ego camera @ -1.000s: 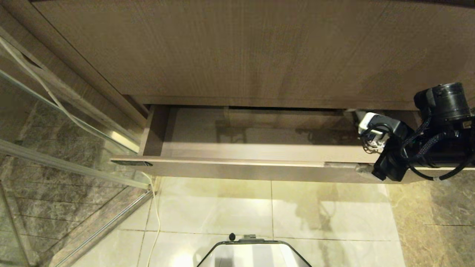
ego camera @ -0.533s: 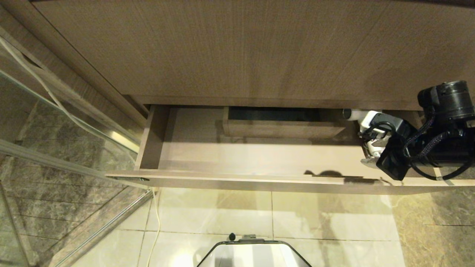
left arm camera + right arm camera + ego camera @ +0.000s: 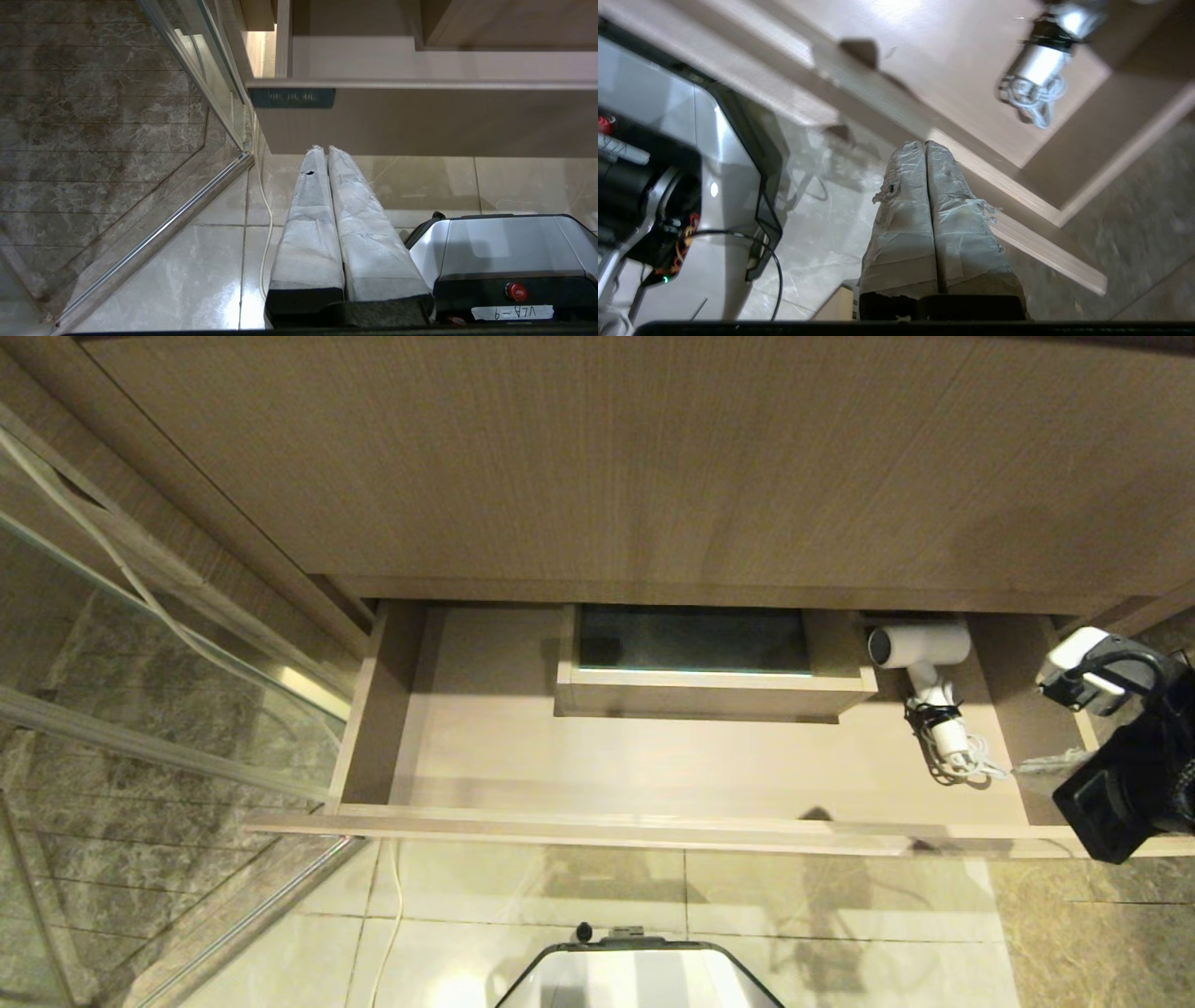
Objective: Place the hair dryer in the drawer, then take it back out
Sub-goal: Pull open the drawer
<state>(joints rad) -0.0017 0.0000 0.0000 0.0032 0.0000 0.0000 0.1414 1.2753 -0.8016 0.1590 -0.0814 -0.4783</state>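
Currently the hair dryer (image 3: 920, 683) lies inside the open drawer (image 3: 597, 826); right gripper (image 3: 926, 154) fingers clenched empty, apart from it. Retrieval pending: reopen, regrasp handle.

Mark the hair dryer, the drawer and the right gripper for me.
hair dryer (image 3: 920, 647), head view, on the white barrel.
drawer (image 3: 579, 828), head view, on its front edge.
right gripper (image 3: 926, 148), right wrist view, between the shut fingertips.

Drawer (image 3: 653, 821): matt wood-grain; hair dryer (image 3: 920, 658): smooth white plastic; floor tiles (image 3: 840, 915): glossy, marble-look.
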